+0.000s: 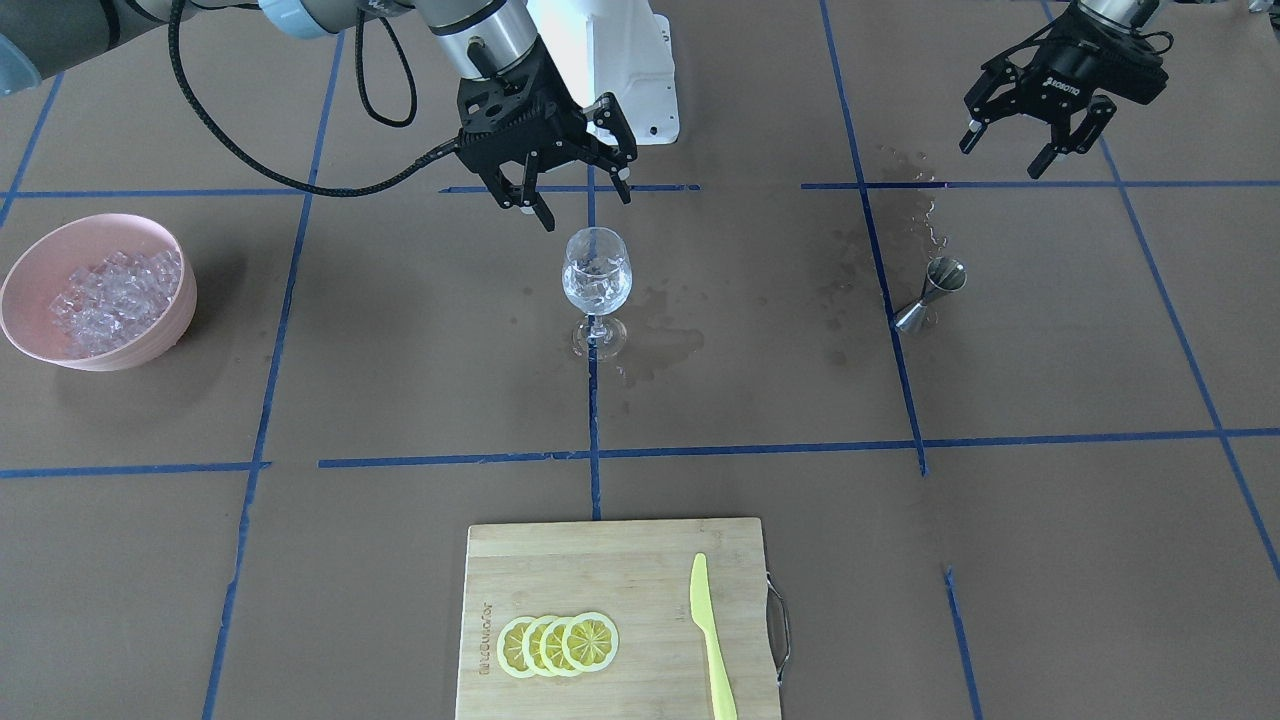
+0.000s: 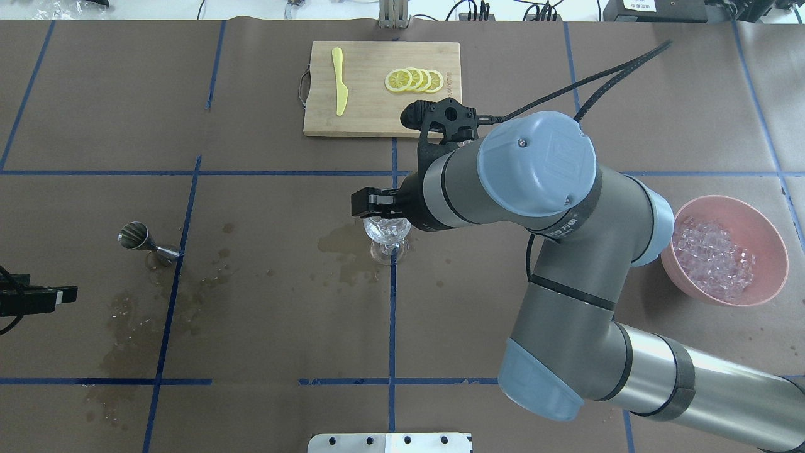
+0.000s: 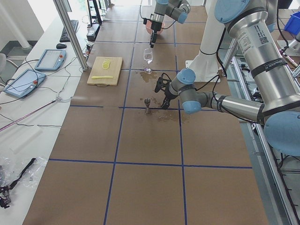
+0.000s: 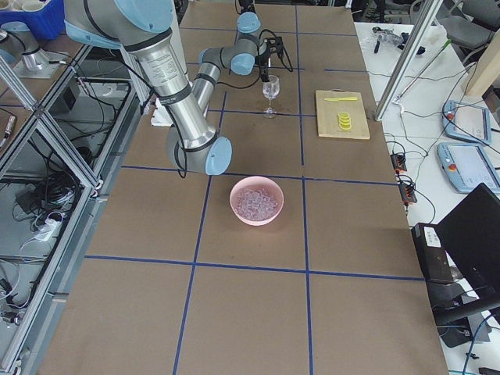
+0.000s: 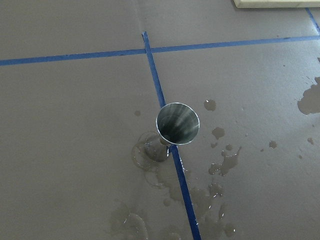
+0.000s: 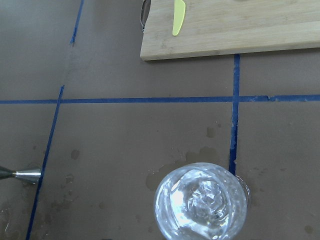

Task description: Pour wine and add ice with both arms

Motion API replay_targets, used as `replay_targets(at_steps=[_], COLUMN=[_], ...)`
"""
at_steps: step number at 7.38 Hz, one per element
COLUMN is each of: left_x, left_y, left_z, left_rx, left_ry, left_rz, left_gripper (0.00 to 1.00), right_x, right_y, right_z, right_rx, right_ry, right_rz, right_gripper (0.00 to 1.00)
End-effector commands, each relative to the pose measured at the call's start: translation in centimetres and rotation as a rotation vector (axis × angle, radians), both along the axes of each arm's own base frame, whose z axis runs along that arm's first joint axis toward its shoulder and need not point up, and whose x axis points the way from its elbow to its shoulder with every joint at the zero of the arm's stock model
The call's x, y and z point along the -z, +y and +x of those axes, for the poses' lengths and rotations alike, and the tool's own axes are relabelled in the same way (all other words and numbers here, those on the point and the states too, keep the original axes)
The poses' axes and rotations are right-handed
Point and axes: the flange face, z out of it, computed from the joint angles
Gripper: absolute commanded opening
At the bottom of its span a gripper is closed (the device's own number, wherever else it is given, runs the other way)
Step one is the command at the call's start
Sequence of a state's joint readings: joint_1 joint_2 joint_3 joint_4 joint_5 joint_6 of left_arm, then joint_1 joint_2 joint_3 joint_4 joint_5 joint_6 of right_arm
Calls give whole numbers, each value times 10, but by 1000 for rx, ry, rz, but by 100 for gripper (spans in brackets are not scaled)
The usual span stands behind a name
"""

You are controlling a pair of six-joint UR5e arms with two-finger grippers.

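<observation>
A clear stemmed glass (image 1: 597,280) stands at the table's middle with ice cubes (image 6: 202,197) in it; any wine among them I cannot tell apart. My right gripper (image 1: 580,205) is open and empty just above and behind the glass rim; in the overhead view it (image 2: 372,205) covers the glass's (image 2: 387,234) far side. More ice (image 1: 115,290) is heaped in a pink bowl (image 1: 35,335). A steel jigger (image 1: 932,293) stands upright and looks empty in the left wrist view (image 5: 177,123). My left gripper (image 1: 1002,155) is open and empty, raised behind the jigger.
A wooden cutting board (image 1: 600,560) with lemon slices (image 1: 558,644) and a yellow knife (image 1: 712,640) lies on the operators' side. Wet spill patches (image 2: 339,242) lie around the glass and jigger. The white pedestal (image 1: 625,60) stands behind the glass.
</observation>
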State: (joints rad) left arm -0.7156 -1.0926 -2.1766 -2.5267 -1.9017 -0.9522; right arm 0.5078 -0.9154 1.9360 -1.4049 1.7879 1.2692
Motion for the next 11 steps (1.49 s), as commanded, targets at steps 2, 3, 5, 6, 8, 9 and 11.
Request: replay_targets(at_steps=[2,3,5,6,8,9,11], left_x=[-3,2,14,25,19,23,-28], left_y=[-33,-52,-105,-137,-195,-218,-236], left_z=[-40,-53,-101,-110,-153,-166,-216], left_rx=[-39,-50,16,42,77,61,37], left_ry=[-88,-118,-225,-257,-346,-363,-253], left_rz=[100,109,113,81,-4,-36,-142], left_gripper=[100,100,100,100,100,100,100], right_x=[-6,-7,-21,-39,-97,-136,-192], right_y=[-14,-17,-43,-64,-100,-116,-144], right_z=[25,35,74,103,161,195,263], right_rx=[-23,-27,-12,8,73,90,191], right_ry=[63,93,175,214,288,352,539], right_rz=[-23,-22,9,10,39,52,46], right_gripper=[100,100,100,100,100,100,100])
